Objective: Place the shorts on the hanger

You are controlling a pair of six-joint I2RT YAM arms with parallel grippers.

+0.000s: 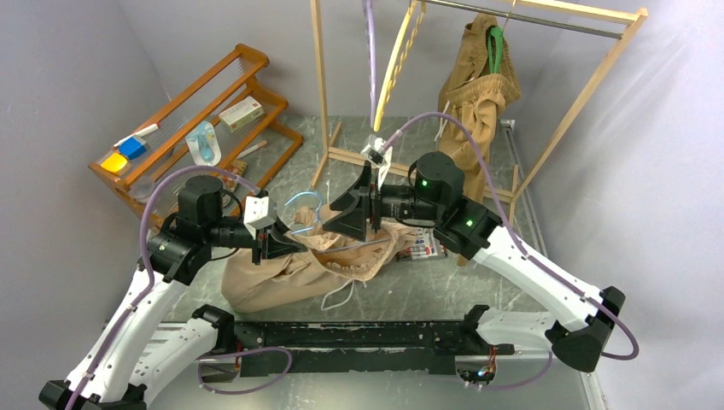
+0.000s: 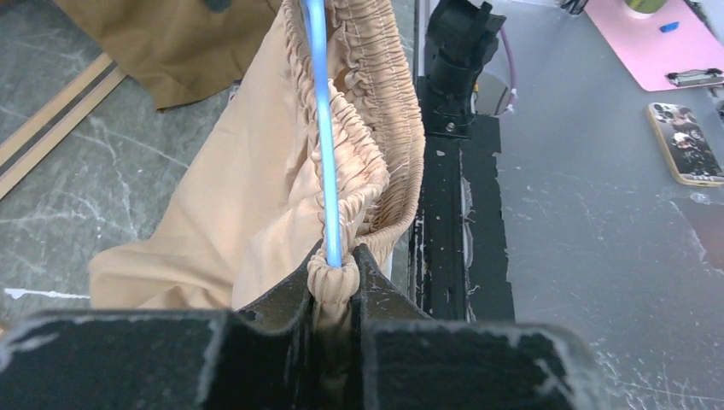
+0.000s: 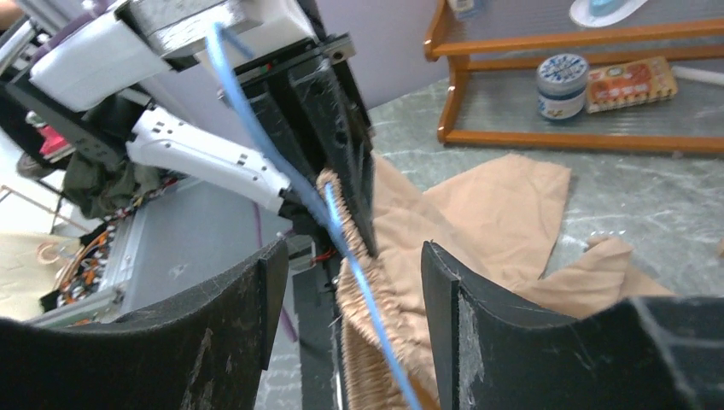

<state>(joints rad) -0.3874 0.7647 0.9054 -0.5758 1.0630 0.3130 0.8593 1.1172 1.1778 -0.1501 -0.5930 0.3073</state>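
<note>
Grey marbled tabletop (image 1: 427,286), with a wooden shelf rack (image 1: 213,102) at its far left: from my remote seat, the left gripper (image 2: 335,273) is clamped shut on a bunched fold of the shorts' (image 1: 282,278) elastic waistband, and the thin blue wire of the hanger (image 2: 323,128) runs down into the same pinch. Most of the tan fabric lies slumped on the table between the two arms, with its white drawstring (image 1: 337,297) trailing toward the near edge. To the right, the right gripper (image 3: 354,256) stands with its jaws apart, short of the wire and the gathered waistband without pressing on either. Behind it, a darker brown pair (image 1: 478,77) hangs on the wooden clothes rail (image 1: 546,21).

As I judge it, the hazard is that small left-hand bite. If I lift, the weight of the slumped cloth could drag the fold free, or the springy wire could flick out of the waistband. If the right jaws close off-centre they may catch fabric alone, and the loose cord could snag.
</note>
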